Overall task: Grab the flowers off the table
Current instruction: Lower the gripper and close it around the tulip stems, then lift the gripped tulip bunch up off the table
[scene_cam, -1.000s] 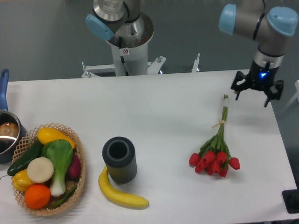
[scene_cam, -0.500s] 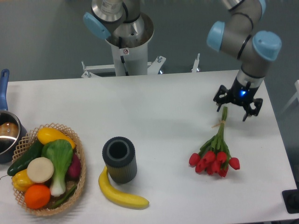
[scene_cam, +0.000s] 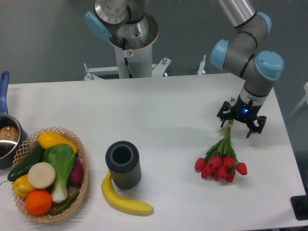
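Observation:
The flowers (scene_cam: 220, 161) are a bunch of red tulips with thin green stems, lying on the white table (scene_cam: 163, 110) at the right, heads toward the front. My gripper (scene_cam: 239, 126) is open and hangs over the upper end of the stems, its fingers spread to either side of them. Part of the upper stems is hidden behind the gripper, but the stem tips and the pale band are visible. I cannot tell whether the fingers touch the stems.
A dark ribbed cylinder (scene_cam: 123, 164) stands at the front middle with a banana (scene_cam: 124, 199) beside it. A wicker basket (scene_cam: 83, 182) of vegetables sits at the front left. A pot (scene_cam: 8, 137) with a blue handle is at the left edge.
My gripper has moved left and toward the front, from beyond the stem tips to directly over the stems, and has come lower. The flowers have not moved.

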Robot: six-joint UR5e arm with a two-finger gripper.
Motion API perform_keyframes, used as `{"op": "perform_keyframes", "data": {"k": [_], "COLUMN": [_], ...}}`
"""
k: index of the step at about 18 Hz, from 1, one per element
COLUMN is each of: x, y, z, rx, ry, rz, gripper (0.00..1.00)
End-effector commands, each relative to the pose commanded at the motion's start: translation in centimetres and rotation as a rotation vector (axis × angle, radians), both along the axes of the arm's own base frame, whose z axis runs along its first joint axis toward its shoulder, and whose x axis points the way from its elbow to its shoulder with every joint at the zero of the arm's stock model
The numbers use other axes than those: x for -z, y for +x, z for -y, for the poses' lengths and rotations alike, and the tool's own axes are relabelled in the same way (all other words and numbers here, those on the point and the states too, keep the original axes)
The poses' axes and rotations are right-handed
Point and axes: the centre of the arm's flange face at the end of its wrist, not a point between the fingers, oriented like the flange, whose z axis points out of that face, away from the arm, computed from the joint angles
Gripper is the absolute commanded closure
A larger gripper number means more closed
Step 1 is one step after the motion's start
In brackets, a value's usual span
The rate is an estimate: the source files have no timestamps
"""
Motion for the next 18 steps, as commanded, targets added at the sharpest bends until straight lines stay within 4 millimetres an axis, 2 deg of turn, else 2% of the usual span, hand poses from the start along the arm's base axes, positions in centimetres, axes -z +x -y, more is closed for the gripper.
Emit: {"op": "perform_keyframes", "data": {"k": [3,6,10,15,18], "x": [0.15,0.41,0.58,0.8,0.8], "y": [0.14,0.62,0.68,0.61,0.61], "z": [-0.18,-0.62,-0.6,-0.62,-0.62], "rx": [0.0,0.009,0.008,-0.018,-0.019], "ry": [0.001,-0.002,-0.003,-0.005,-0.005], "rz": [0.004,0.01,0.014,0.023,0.024], "gripper": [0.08,0.32,0.4,0.59,0.75]}}
